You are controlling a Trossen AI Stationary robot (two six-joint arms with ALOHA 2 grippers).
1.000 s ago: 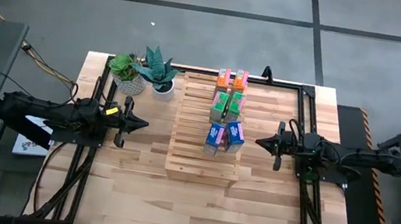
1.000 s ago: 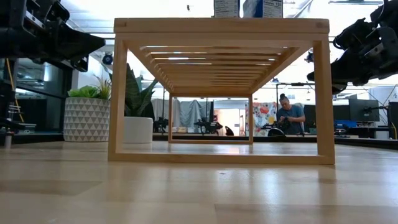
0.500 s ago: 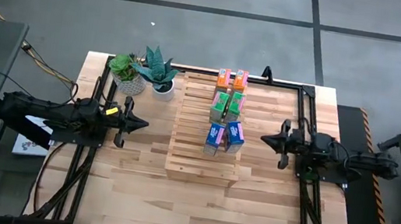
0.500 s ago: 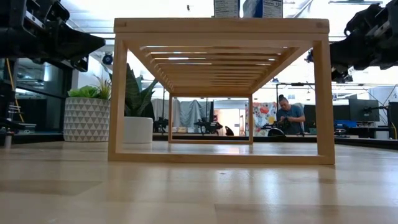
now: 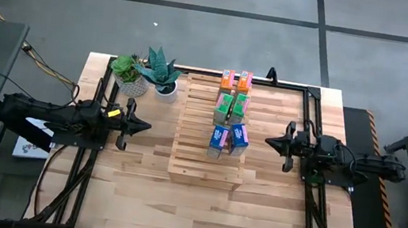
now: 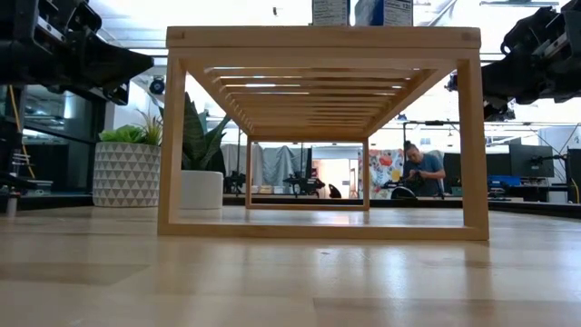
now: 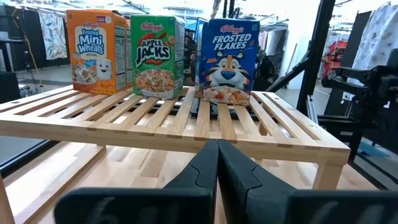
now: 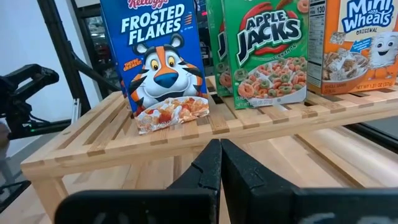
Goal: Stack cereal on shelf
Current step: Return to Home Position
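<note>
We look straight down on the whole tabletop (image 5: 137,192), and level across it through the shelf (image 6: 322,38). Both wrist cameras face the Frosted Flakes boxes (image 7: 228,59) closely, from opposite sides of that shelf.

Just pulled my right fingers (image 5: 270,142) back a bit from the shelf (image 5: 190,154), and they sit slightly higher now.

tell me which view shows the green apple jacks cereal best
Left wrist view: a green cereal box stands whole, front-on, on the shelf. The right wrist view shows a green front larger but cut off at the top. The high view shows only green tops. The low view shows none of it.
</note>
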